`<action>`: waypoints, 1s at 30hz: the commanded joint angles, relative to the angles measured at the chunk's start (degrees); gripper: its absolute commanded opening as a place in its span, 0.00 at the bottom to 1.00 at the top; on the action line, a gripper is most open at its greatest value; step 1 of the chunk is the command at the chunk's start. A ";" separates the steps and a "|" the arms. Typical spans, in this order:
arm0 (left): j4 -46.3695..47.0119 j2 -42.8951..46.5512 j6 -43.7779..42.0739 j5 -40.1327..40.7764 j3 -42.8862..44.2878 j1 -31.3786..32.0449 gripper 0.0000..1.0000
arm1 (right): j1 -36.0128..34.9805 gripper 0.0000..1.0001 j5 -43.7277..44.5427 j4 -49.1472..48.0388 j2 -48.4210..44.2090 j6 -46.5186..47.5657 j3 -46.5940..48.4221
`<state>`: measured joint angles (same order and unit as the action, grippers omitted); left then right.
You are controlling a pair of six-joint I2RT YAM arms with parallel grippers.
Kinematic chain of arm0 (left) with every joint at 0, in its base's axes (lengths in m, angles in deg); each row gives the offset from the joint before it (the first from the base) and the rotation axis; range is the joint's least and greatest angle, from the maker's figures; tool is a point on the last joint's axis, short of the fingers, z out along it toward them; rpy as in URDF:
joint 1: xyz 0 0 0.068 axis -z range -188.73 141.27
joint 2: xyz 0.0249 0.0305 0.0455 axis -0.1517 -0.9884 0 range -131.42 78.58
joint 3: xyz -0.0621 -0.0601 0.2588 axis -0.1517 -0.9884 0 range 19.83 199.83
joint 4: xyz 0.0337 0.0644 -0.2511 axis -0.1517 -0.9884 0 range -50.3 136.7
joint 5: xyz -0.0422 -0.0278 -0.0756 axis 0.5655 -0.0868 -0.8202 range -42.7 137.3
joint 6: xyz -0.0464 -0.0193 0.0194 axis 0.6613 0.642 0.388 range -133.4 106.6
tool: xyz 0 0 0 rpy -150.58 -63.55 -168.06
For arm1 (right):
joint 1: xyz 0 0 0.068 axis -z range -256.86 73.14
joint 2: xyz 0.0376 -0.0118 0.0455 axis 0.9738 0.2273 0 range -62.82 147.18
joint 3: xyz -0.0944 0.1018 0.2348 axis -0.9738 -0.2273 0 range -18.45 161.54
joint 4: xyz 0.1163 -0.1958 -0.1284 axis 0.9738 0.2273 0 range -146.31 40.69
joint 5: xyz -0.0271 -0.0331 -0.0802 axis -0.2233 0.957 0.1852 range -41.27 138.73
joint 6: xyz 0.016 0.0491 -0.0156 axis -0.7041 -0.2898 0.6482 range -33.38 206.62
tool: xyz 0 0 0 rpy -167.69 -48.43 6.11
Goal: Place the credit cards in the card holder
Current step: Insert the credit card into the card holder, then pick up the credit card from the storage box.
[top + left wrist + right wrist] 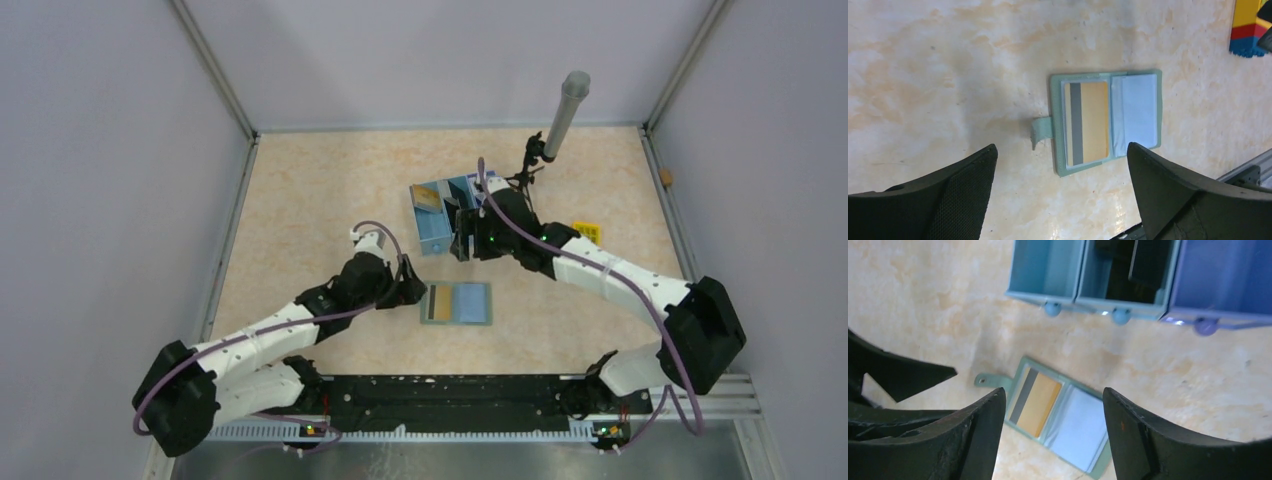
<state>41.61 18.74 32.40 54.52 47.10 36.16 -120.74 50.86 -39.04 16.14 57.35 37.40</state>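
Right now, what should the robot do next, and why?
Probably move the open right gripper into the blue tray for another card. The card holder shows one orange card in one panel, its other panel is bare, and a dark card stands in the tray.

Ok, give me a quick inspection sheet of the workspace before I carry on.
Surface: beige marbled table, flat.
Job's things: card holder open flat, gold card in one panel; another gold card in the blue tray.
Clutter: yellow block right of the tray.
Grippers: left gripper and right gripper both open, empty.
Cables: purple cables hang in slack loops.
Surroundings: grey walls; grey pole at the back.
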 commanded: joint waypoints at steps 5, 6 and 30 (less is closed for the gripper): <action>-12.65 4.44 -6.91 -13.60 11.09 -16.55 0.99 | 4.67 0.67 6.57 2.84 9.86 11.20 15.11; -14.51 4.39 -8.54 -14.28 12.99 -17.85 0.99 | 4.68 0.64 7.51 3.32 11.83 11.66 16.83; -23.49 3.93 -20.13 -13.23 21.22 -25.98 0.99 | 4.68 0.31 24.23 9.26 41.05 13.58 38.11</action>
<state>17.83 21.72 13.62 40.90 68.58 10.56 -116.11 71.45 -29.77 54.89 70.05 71.39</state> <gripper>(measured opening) 0.986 0.352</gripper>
